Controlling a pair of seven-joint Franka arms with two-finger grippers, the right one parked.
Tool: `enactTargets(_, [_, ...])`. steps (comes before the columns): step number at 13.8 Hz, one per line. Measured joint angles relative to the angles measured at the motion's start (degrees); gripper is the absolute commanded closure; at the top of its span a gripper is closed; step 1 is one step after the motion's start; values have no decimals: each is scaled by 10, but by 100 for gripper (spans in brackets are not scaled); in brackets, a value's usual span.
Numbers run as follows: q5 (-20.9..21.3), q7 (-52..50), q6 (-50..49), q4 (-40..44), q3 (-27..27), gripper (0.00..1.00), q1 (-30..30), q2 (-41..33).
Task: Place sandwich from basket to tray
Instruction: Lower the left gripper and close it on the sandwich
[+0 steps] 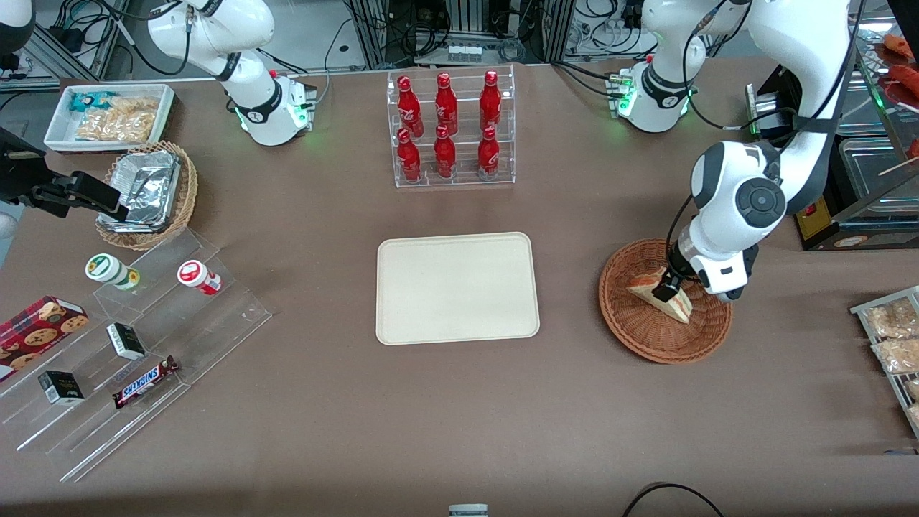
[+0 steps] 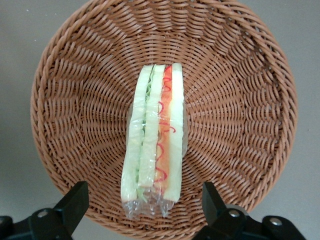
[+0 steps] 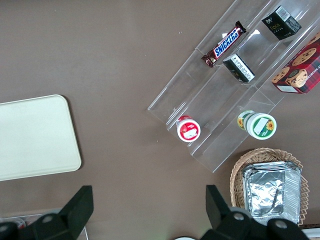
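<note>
Your left arm's gripper (image 2: 145, 207) hangs low over the round reddish-brown woven wicker basket (image 1: 639, 337), its fingers (image 2: 70, 205) spread wide apart and holding nothing, one to each side of the small triangular sandwich (image 2: 155, 145) of white bread with green and red-orange filling. That stance looks chosen so the pads can close across the flat bread faces rather than along the layers; you appear to be lined up for the grasp, with the lift and carry not yet begun. The sandwich stands on edge in the basket, filling layers facing up toward the wrist camera, wrapped in clear film that gathers at one end, and it is the only thing in there. The flat cream-beige rectangular plastic tray (image 1: 457, 287) lies well apart from the basket, toward the parked arm's end, and has nothing on it, so any spot will serve. Farther from the front camera than the tray stands a clear acrylic rack (image 1: 454, 129) holding six red bottles in two tiers.
</note>
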Motion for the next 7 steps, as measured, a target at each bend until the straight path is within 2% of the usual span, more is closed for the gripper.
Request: enactTargets(7, [0,0,18,0,2,1,0,36])
